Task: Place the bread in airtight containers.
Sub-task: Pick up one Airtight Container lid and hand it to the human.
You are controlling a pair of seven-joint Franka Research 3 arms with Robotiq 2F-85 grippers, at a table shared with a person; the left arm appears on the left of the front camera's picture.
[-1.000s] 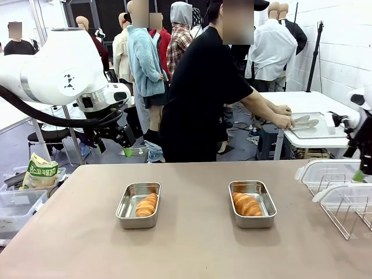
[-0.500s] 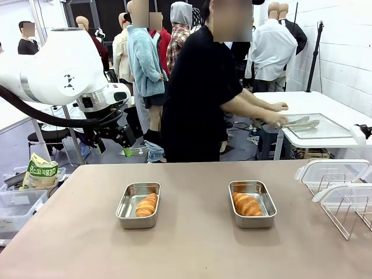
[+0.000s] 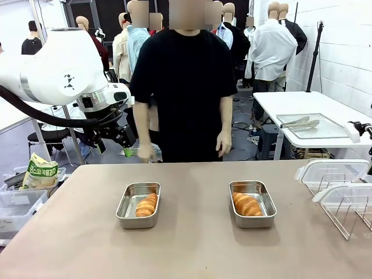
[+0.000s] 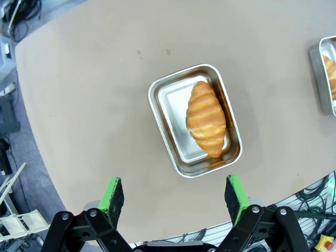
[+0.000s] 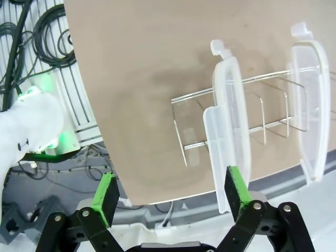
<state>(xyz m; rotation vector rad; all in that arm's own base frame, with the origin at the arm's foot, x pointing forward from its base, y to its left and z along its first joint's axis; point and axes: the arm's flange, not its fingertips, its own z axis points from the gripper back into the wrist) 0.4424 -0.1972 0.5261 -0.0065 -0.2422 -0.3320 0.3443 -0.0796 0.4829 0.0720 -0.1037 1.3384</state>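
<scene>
You face a brown table (image 3: 192,256). A person (image 3: 183,87) in a black T-shirt stands at its far edge with both arms hanging down.

2 small steel tins sit side by side on the table, well apart, both open at the top. The left tin (image 3: 124,204) holds the left croissant (image 3: 147,204), which lies lengthwise against the tin's right wall. The right tin (image 3: 268,200) holds the right croissant (image 3: 247,204), which lies on a slant toward that tin's left side.

Your left gripper (image 4: 173,194) hangs high over the table and looks straight down on the left tin. Its green-padded fingers are spread wide with nothing between them.

Your right gripper (image 5: 169,197) hangs over the table's right edge, also spread wide and empty. Below it, 2 clear lids (image 5: 231,131) seem to stand on edge in a wire rack (image 5: 181,144), though the clear plastic makes this hard to judge. The lids and rack are well apart from both tins.
</scene>
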